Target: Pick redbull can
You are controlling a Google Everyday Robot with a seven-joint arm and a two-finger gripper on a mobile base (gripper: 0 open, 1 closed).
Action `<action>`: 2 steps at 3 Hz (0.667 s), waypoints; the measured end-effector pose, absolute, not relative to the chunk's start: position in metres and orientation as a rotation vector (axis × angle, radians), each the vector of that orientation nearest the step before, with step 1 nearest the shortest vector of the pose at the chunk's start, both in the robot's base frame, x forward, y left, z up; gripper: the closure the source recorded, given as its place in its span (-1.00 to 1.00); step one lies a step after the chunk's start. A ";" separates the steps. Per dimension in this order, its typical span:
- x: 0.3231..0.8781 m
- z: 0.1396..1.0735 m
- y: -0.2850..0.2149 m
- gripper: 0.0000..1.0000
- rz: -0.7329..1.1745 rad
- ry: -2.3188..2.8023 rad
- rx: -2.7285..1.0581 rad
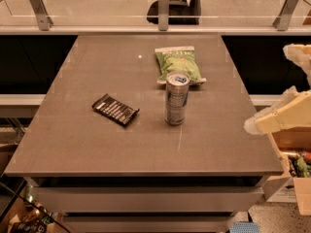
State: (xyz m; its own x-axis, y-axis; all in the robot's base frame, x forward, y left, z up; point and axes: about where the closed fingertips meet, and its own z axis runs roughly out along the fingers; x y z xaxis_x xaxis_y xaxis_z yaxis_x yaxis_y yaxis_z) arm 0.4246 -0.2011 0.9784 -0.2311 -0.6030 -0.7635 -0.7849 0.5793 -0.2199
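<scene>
The redbull can (pixel 176 98), slim, silver and blue with a shiny top and blue tab, stands upright near the middle of the grey table (pixel 73 144). It stands just in front of a green snack bag (pixel 178 63). My gripper (pixel 278 116) shows as cream-coloured parts at the right edge of the view, beyond the table's right side. It is to the right of the can, well apart from it, and holds nothing that I can see. Another cream part of the arm (pixel 299 55) sits above it at the right edge.
A flat black wrapper (pixel 115 109) lies left of the can. A cardboard box with clutter (pixel 297 165) stands on the floor at the right of the table. A glass railing with metal posts (pixel 164 7) runs behind the table's far edge.
</scene>
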 end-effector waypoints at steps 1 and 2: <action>0.437 0.972 -0.189 -1.00 0.337 1.860 -1.068; 0.447 0.965 -0.177 -1.00 0.389 1.814 -1.055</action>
State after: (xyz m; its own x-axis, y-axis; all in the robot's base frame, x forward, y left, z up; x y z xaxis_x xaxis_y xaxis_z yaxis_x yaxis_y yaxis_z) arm 0.4466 -0.1768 0.9649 -0.1596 -0.4906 -0.8566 -0.7990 0.5739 -0.1798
